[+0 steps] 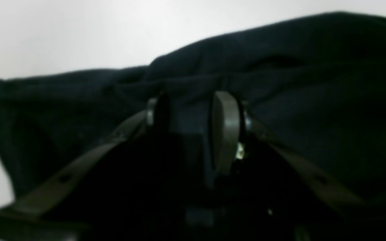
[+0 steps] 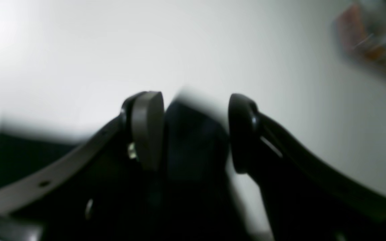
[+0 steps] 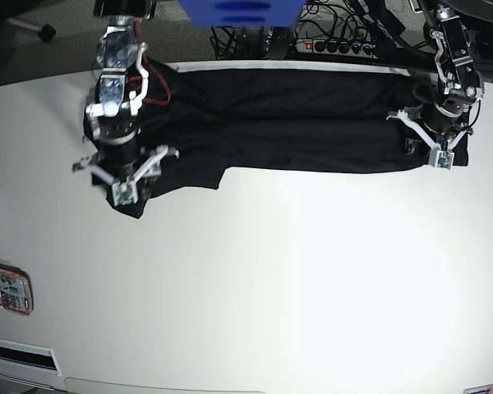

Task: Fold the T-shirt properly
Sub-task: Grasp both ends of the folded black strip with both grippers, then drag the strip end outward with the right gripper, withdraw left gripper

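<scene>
left tool (image 1: 188,130): clamped on T-shirt (image 3: 296,123) | right tool (image 2: 193,134): pinching T-shirt | writing: none legible

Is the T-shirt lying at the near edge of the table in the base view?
No, the T-shirt stretches along the far edge of the table.

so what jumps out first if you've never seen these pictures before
A long black T-shirt stretched in a band across the far side of the white table, dark against pale. A robot arm sits at each end of it: the right gripper at the base view's left, the left gripper at its right. Both wrist views show black cloth between the fingers.
</scene>
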`<action>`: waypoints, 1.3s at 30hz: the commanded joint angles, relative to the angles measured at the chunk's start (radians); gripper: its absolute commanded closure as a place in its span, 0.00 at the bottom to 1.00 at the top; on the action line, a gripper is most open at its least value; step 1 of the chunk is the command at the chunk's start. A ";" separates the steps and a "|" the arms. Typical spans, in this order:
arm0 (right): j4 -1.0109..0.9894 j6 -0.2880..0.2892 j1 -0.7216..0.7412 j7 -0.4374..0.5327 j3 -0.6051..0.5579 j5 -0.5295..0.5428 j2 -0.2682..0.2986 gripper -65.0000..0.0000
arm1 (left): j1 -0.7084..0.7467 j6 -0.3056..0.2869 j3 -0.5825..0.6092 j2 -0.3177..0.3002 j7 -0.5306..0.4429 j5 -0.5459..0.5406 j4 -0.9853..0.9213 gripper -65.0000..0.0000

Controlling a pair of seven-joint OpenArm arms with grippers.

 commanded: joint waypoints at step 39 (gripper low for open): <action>-0.694 -0.011 0.418 0.150 -0.002 -0.003 0.003 0.55 | -0.524 -0.005 0.220 -0.173 -0.209 0.092 -0.718 0.67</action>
